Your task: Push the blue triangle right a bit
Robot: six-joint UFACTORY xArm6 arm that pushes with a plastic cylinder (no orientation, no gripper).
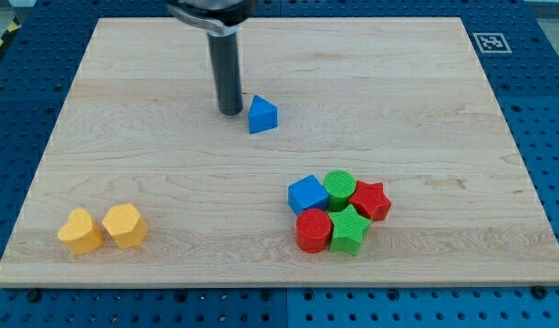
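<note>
Blue triangle point(263, 115), a small wedge-shaped block, sits in the upper middle of a pale wooden surface point(416, 100), standing alone with bare wood on every side. Just beside it, on the view's left, is my tip point(231, 112), the lower end of a straight dark rod that comes down from the view's top. The tool has no jaws, so it neither grasps nor releases anything; it only rests low at the surface. Whether it touches the block cannot be told, though any gap looks very narrow.

The block appears to be light, rigid plastic with smooth faces, so it should slide easily on the wood and is unlikely to break. Being small and angled, it may spin if pressed off centre. The best contact point is probably the middle of its left face, pushed gently toward the view's right.

Well apart, toward the lower right, five blocks cluster together, touching: a blue cube point(307, 194), a green cylinder point(339, 189), a red star point(371, 200), a red cylinder point(313, 230) and a green star point(348, 229). Near the lower left corner, two yellow blocks sit side by side: a yellow heart point(79, 230) and a yellow hexagon point(125, 225). A short push rightward should meet none of them.
</note>
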